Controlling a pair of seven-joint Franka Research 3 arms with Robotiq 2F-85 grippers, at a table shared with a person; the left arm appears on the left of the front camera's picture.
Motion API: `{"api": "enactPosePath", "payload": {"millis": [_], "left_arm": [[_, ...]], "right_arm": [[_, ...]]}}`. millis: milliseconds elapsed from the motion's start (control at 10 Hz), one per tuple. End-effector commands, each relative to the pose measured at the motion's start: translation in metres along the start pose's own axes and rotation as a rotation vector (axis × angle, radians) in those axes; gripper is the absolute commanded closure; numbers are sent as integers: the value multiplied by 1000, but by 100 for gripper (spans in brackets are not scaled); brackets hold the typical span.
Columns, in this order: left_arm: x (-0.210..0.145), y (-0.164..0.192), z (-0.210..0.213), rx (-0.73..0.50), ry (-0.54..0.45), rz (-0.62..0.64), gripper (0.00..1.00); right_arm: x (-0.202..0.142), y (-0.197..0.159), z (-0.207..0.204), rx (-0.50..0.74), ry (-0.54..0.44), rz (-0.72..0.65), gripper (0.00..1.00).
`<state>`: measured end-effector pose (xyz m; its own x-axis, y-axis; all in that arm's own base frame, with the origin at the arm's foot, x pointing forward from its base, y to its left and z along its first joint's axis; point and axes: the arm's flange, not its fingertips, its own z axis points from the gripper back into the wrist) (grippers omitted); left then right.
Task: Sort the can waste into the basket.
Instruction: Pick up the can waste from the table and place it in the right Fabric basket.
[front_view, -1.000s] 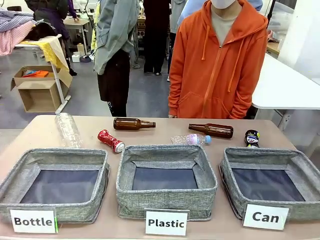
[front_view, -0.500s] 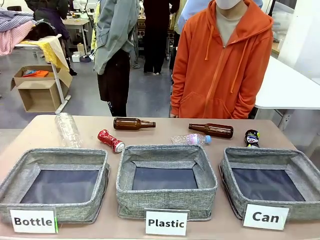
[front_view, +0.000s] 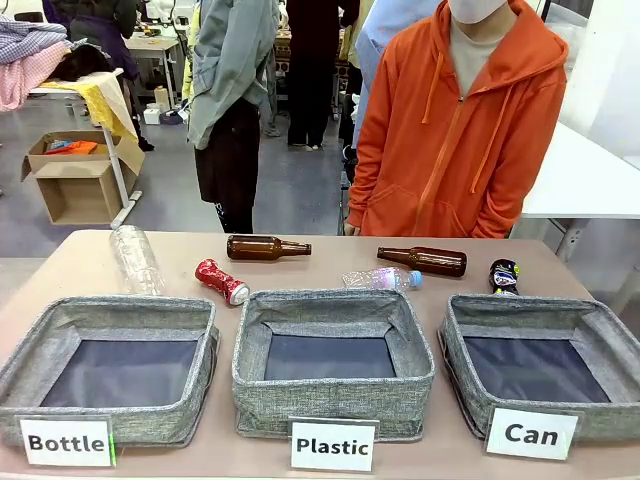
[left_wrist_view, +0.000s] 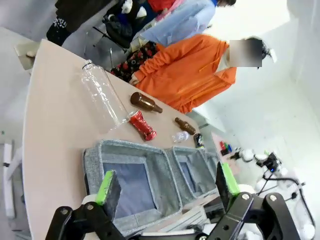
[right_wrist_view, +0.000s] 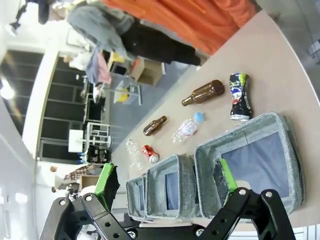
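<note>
Your left end effector (left_wrist_view: 167, 180) and right end effector (right_wrist_view: 167, 177) are released. The crushed black-blue can (front_view: 504, 276) lies just behind the square grey woven basket (front_view: 530, 312); the crushed red can (front_view: 221, 281) lies well apart.

One can (front_view: 504, 276) lies on the counter (front_view: 335, 258) just behind the basket (front_view: 530, 306); the other can (front_view: 221, 281) lies well left of it.
</note>
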<state>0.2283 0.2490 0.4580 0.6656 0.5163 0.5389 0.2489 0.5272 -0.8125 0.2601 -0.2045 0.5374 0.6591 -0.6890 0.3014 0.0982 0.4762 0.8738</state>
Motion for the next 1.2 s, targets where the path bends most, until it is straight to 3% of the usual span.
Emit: {"api": "enactPosePath", "payload": {"millis": [0, 200, 500, 700, 800, 900, 1000, 1100], "left_arm": [[16, -47, -43, 73, 115, -201, 0], [30, -104, -123, 84, 310, -405, 0], [9, -154, -247, 22, 601, -681, 0], [-19, -164, -319, 188, 673, -733, 0], [-28, -160, -342, 360, 645, -731, 0], [-5, -146, -338, 519, 748, -498, 0], [-37, -171, -332, 186, 673, -750, 0], [-37, -171, -332, 186, 673, -750, 0]], "right_arm": [[3, 0, 1, 20, -2, 24, 0], [3, 0, 1, 20, -2, 24, 0], [3, 0, 1, 20, -2, 24, 0], [3, 0, 1, 20, -2, 24, 0], [3, 0, 1, 20, -2, 24, 0], [3, 0, 1, 20, -2, 24, 0], [3, 0, 1, 20, -2, 24, 0], [3, 0, 1, 20, -2, 24, 0]]}}
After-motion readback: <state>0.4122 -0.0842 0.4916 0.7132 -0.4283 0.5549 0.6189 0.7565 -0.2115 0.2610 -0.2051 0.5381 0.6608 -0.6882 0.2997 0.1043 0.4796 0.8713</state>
